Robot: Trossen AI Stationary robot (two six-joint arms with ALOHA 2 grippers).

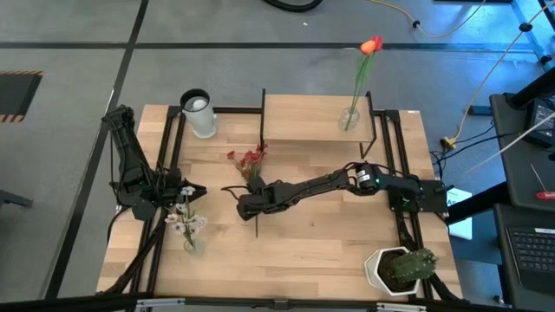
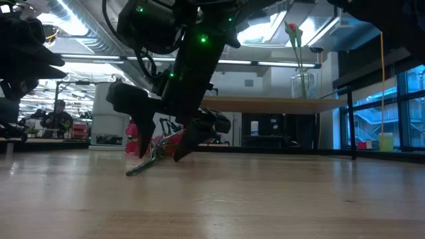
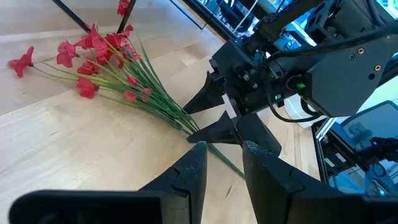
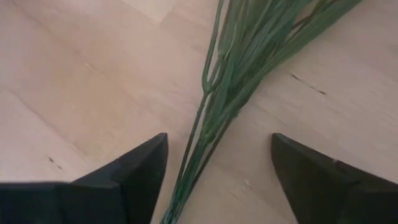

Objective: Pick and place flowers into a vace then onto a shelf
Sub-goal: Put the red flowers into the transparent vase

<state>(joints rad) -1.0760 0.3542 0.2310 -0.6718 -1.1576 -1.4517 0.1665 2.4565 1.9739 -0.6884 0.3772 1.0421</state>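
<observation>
A red blossom sprig (image 1: 250,165) lies flat on the tabletop in front of the shelf (image 1: 303,121), its green stems (image 4: 230,87) pointing toward the near edge. My right gripper (image 1: 247,206) is open and low over the stem end, one finger on each side of the stems and apart from them; it also shows in the low view (image 2: 166,149). My left gripper (image 1: 192,191) is open and empty at the table's left. A white blossom sprig (image 1: 186,224) stands in a small glass vase near it. An orange-red tulip (image 1: 371,45) stands in a glass vase (image 1: 349,118) on the shelf.
A white cup-like vase (image 1: 199,113) stands at the far left, beside the shelf. A green cactus in a white pot (image 1: 401,269) stands at the near right corner. Bare tabletop lies between the sprig and the near edge.
</observation>
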